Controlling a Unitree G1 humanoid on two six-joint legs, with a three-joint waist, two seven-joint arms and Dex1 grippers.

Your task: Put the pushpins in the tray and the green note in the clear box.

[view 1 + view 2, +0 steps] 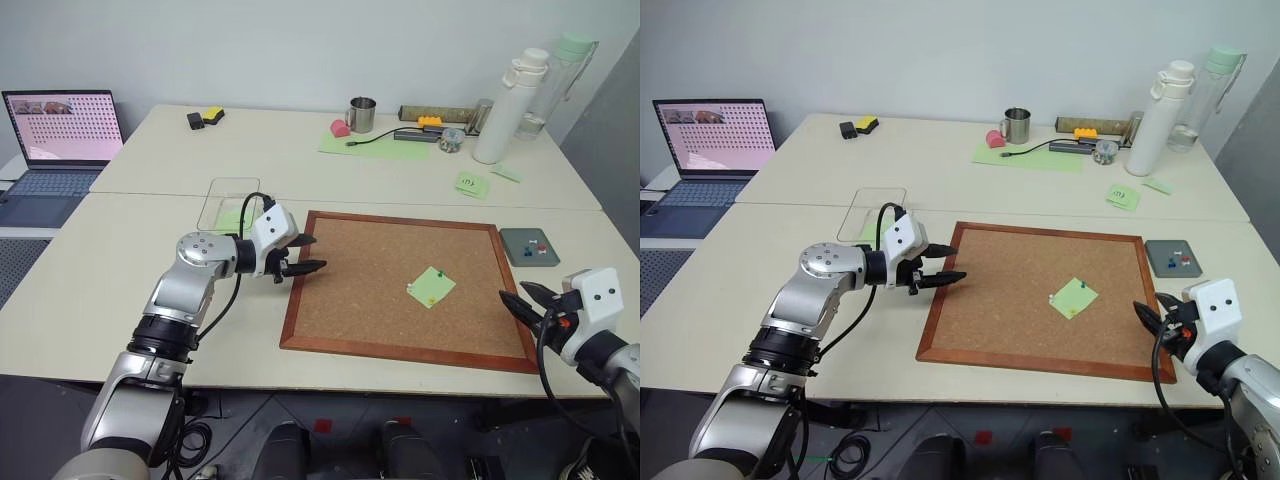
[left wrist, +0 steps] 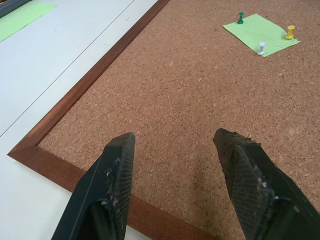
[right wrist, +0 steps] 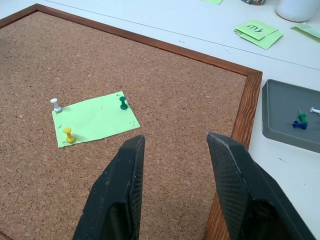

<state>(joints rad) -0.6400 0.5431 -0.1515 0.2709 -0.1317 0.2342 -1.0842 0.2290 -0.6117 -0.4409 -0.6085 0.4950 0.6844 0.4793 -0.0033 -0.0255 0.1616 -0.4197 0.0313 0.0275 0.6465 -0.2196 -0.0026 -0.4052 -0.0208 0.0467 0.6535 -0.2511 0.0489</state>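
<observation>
The green note (image 3: 95,120) is pinned to the cork board (image 1: 370,300) by three pushpins (image 3: 69,135); both grippers' fingers (image 2: 112,190) are held apart, empty.

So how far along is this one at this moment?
Done: a few pushpins lie in the dark-grey square tray. In hand: nothing; left gripper and right gripper are open. Left: three pins hold the light-green square note on the wood-framed cork board; the clear plastic box awaits it.

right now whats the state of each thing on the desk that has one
green note: pinned to cork board by three pushpins
tray: holds a few pins
clear box: open
laptop: screen on
left end effector: open, empty
right end effector: open, empty
</observation>
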